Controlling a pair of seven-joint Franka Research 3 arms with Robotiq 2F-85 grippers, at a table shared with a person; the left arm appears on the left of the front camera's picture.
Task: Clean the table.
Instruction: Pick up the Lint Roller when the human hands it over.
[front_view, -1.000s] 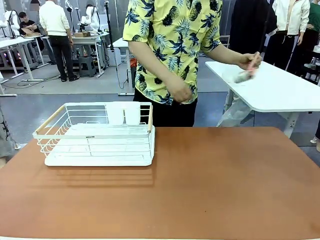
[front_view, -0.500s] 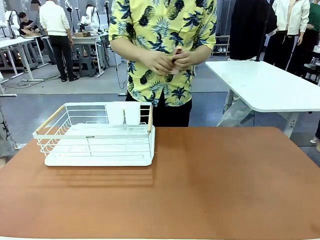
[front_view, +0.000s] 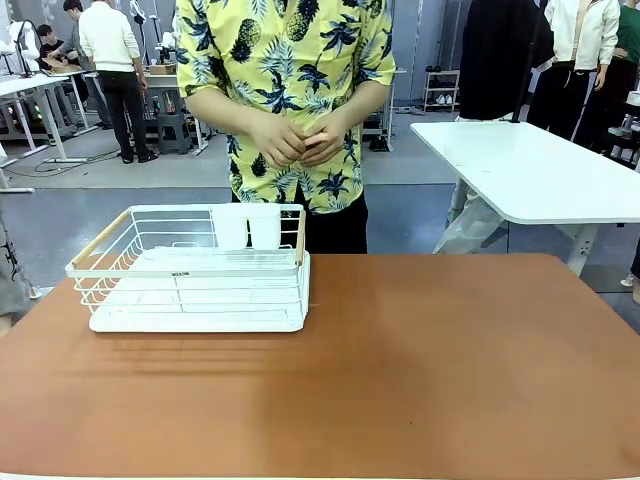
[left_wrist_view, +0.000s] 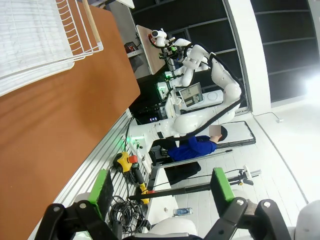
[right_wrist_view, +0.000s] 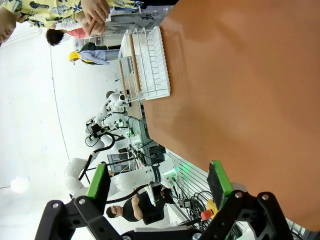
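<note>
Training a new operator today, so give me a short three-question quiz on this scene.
1. True or false: the dish rack stands on the robot's right half of the table.
2. Where are the person's hands? A) flat on the table. B) together in front of the body. C) inside the dish rack.
3. Fill in: the jaws of the left gripper and the right gripper both stand ____.

Key: 1. False, it stands on the robot's left half. 2. B. 3. open.
</note>
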